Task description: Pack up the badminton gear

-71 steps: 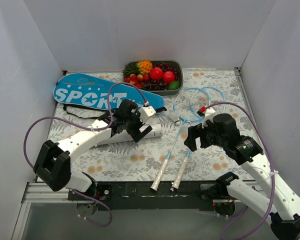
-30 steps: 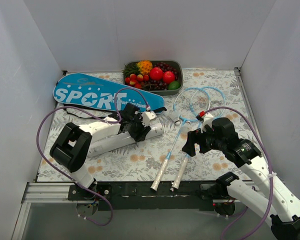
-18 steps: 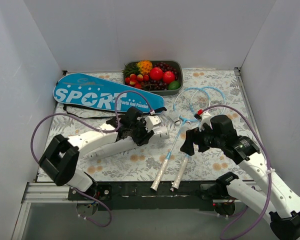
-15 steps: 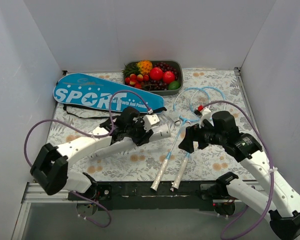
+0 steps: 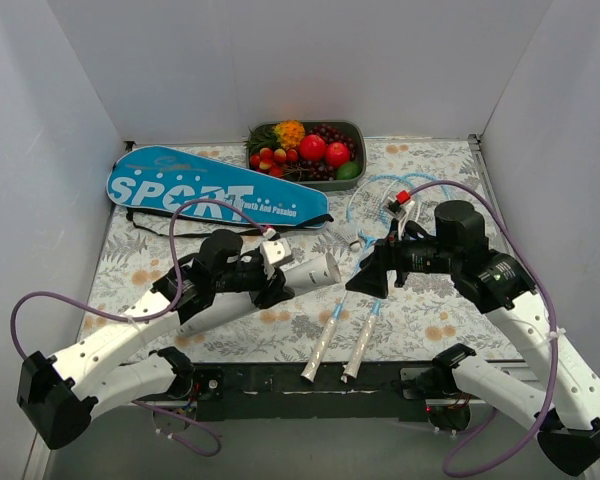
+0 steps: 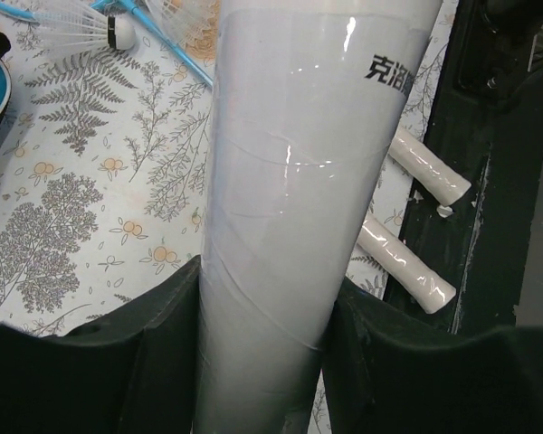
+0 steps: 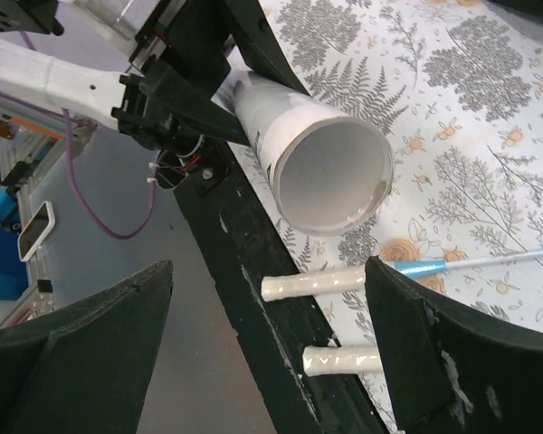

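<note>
My left gripper (image 5: 265, 276) (image 6: 267, 362) is shut on the white shuttlecock tube (image 5: 305, 272) (image 6: 299, 181), which it holds tilted above the mat. The tube's open mouth (image 7: 330, 176) points at my right gripper (image 5: 368, 277) (image 7: 270, 271). That gripper is open, holds nothing and hangs a short gap from the mouth. Two light-blue rackets (image 5: 392, 205) lie side by side on the mat, their white handles (image 5: 321, 358) (image 7: 312, 287) (image 6: 407, 271) reaching over the front edge. The blue bag lettered "SPORT" (image 5: 205, 188) lies flat at the back left.
A grey tray (image 5: 358, 130) of colourful fruit stands at the back centre. A white shuttlecock (image 6: 90, 29) lies on the mat near the racket heads. White walls close in three sides. The black rail (image 5: 280, 385) runs along the front edge.
The left arm has lifted the tube off the mat and swung its open end to the right. The right gripper has risen and turned to face the tube's mouth.
</note>
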You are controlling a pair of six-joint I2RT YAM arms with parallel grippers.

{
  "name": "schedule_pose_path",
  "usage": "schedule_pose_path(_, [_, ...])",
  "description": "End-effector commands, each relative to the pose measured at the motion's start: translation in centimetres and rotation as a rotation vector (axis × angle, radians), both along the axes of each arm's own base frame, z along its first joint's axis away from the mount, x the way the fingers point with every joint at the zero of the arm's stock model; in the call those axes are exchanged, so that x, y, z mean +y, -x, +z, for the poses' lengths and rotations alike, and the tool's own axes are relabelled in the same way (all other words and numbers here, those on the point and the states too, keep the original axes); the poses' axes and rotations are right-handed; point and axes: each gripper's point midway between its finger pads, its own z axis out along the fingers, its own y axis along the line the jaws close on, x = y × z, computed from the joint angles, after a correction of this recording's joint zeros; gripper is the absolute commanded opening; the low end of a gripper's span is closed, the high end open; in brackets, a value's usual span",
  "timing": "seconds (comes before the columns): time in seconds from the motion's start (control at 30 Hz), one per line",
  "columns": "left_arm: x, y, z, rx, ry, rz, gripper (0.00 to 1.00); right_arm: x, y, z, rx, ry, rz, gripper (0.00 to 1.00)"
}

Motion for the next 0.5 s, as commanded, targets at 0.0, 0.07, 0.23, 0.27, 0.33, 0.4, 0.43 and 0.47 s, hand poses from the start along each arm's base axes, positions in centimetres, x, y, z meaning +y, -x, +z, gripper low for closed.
schedule_pose_path(0.0, [-0.4,1.1,1.8,-0.022,0.083,-0.038,0.44,1.5,0.5,3.9,-0.054,-0.120,0.100,0.93])
schedule_pose_path(0.07, [-0.3,1.2,1.5,-0.019,0.080,-0.036,0.47,1.9,0.5,4.0,-0.038,-0.133,0.118,0.91])
schedule_pose_path(0.23, [-0.2,1.6,2.1,-0.030,0.107,-0.042,0.58,2.8,0.4,4.0,-0.010,-0.153,0.137,0.87])
schedule_pose_path(0.27, [-0.2,1.6,2.3,-0.032,0.111,-0.042,0.59,3.0,0.3,4.0,-0.014,-0.158,0.138,0.85])
schedule_pose_path(0.33, [-0.2,1.6,2.3,-0.035,0.113,-0.038,0.61,3.4,0.6,4.1,-0.006,-0.164,0.151,0.83])
schedule_pose_path(0.4, [-0.1,1.6,2.4,-0.042,0.118,-0.037,0.63,3.9,0.4,3.9,-0.008,-0.160,0.150,0.81])
schedule_pose_path(0.43, [-0.1,1.6,2.5,-0.041,0.120,-0.038,0.64,4.3,0.7,3.7,-0.004,-0.155,0.162,0.80])
schedule_pose_path(0.47, [-0.1,1.6,2.6,-0.042,0.122,-0.038,0.64,4.5,0.3,3.3,0.003,-0.144,0.154,0.79])
